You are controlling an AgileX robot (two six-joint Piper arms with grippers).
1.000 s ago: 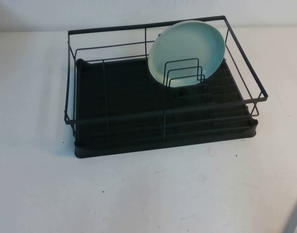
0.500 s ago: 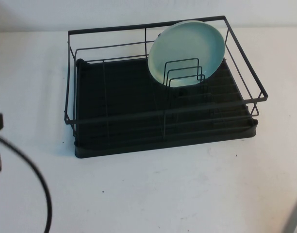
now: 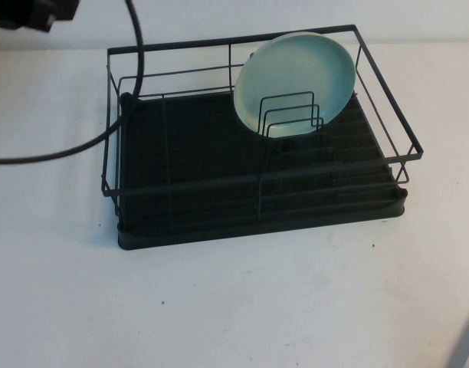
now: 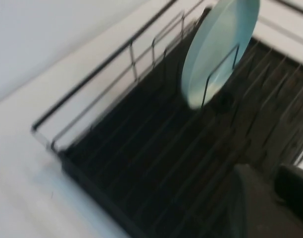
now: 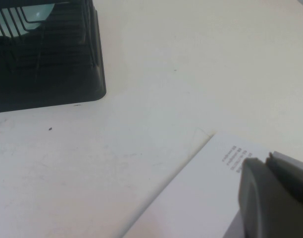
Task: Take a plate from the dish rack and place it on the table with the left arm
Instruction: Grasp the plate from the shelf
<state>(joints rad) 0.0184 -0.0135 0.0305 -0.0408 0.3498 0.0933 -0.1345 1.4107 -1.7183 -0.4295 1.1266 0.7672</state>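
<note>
The pale aqua plate (image 3: 296,79) stands on edge in the wire dividers at the back right of the black dish rack (image 3: 188,165). The rack sits on the white table (image 3: 234,307). Part of my left arm (image 3: 27,14) shows at the far left corner, its black cable looping down over the rack's left end. In the left wrist view the left gripper (image 4: 275,171) is above the rack's tray, apart from the plate (image 4: 218,49), its fingers together and empty. My right gripper (image 5: 265,161) is shut and empty, low over the table to the rack's right.
A white printed sheet (image 5: 201,198) lies on the table under the right gripper. The rack's corner (image 5: 92,84) is well away from it. The left half of the rack holds nothing. White table stretches in front of the rack, with a few dark specks (image 3: 162,302).
My left arm has swung from the left edge of the high view up to the far left corner, and its cable now crosses the rack's left end. The plate and rack have not moved.
</note>
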